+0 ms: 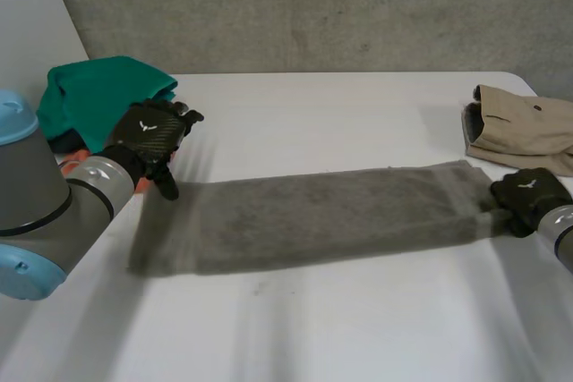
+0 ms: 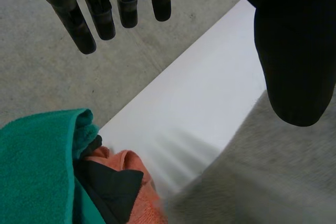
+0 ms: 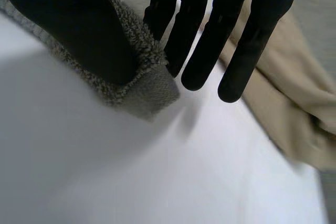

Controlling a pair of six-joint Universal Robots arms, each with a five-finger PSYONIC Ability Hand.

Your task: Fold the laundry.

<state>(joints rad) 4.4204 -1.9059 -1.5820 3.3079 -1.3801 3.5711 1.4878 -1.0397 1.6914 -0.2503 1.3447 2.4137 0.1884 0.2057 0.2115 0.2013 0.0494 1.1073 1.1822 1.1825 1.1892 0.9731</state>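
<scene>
**Q:** Head view?
**A:** The grey towel (image 1: 304, 216) lies as a long strip across the surface (image 1: 358, 328). Your left hand (image 1: 152, 134) is above its left end and your right hand (image 1: 530, 196) is at its right end.

**Q:** Left wrist view?
**A:** Fingers (image 2: 100, 14) are straight and well apart from the thumb, holding nothing. A green pile (image 2: 37, 166) lies beside them.

**Q:** Right wrist view?
**A:** Thumb (image 3: 89, 40) and fingers pinch the towel's corner. The likely step is the end-to-end fold. Next, your right hand needs to carry its end over to the left.

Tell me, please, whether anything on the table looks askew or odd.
Nothing stands out. The towel lies flat as a long strip, and the green pile and beige garment sit tidily at the table's sides.
</scene>
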